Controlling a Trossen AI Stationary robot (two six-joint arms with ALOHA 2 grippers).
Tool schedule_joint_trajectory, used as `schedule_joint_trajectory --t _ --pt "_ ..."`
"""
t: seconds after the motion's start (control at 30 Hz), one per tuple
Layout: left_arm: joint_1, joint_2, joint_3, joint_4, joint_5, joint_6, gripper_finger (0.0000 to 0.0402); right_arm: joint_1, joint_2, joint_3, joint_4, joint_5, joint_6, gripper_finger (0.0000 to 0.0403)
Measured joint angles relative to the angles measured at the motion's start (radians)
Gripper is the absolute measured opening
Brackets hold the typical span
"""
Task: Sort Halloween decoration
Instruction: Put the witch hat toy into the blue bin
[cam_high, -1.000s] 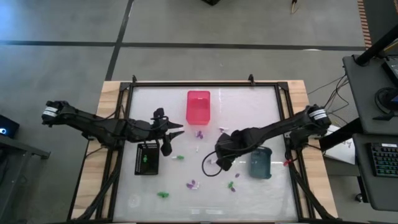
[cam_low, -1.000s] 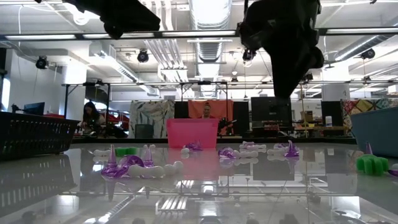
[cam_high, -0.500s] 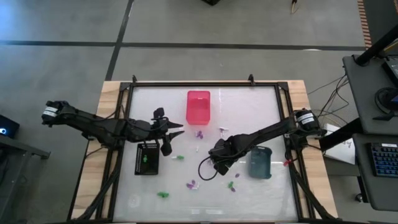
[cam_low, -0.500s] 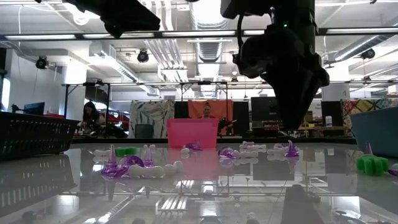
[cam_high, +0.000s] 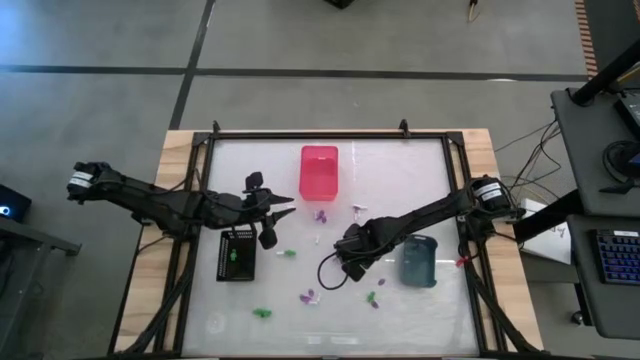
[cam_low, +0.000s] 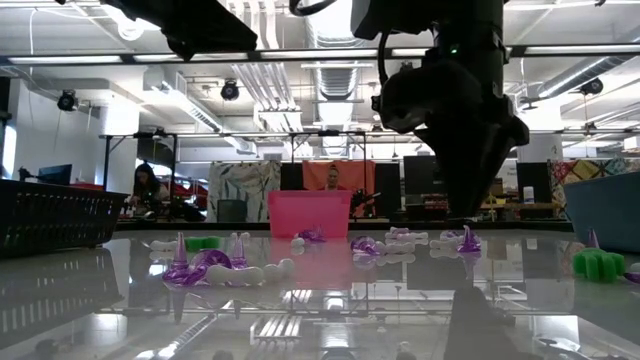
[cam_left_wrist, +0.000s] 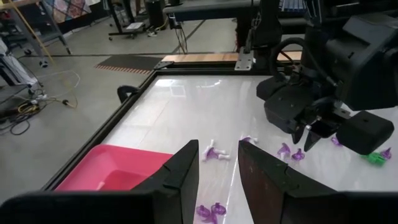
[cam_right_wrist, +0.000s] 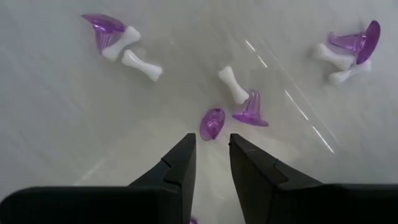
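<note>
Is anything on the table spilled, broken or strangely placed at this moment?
Nothing looks damaged. The small purple, white and green pieces lie scattered loose over the white table, which fits an unfinished sort. The pink bin, black bin and grey-blue bin all stand upright.

Two dark jointed arms, white wrist bands, black looping cable.

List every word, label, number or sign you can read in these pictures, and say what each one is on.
None can be read.
The pink bin, black bin and grey-blue bin show no lettering.
The keyboard beside the table has keys too small to read.
Hangings in the room behind are too blurred.
</note>
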Motion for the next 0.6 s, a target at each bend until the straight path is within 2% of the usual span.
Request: schedule_joint_trajectory --t 0.6 --pt "0.0 0.0 0.0 0.0 -0.013 0.003 0.0095 0.0 0.0 -0.035 0.063 0.025 0.007 0.0082"
